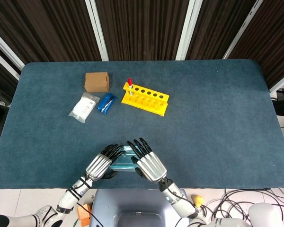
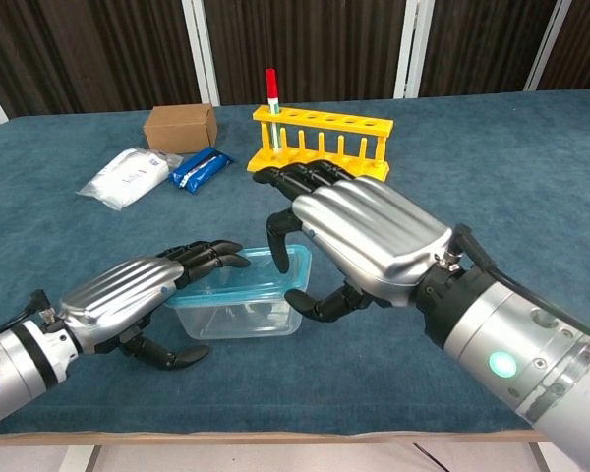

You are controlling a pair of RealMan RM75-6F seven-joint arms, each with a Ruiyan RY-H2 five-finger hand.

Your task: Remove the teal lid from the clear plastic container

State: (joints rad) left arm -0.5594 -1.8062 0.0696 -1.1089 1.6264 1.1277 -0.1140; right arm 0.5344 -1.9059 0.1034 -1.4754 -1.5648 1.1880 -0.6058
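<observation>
One cardboard box, two packets, one rack, one container.

Silver-plated left hand, right hand, black fingers, glowing green wrist light
</observation>
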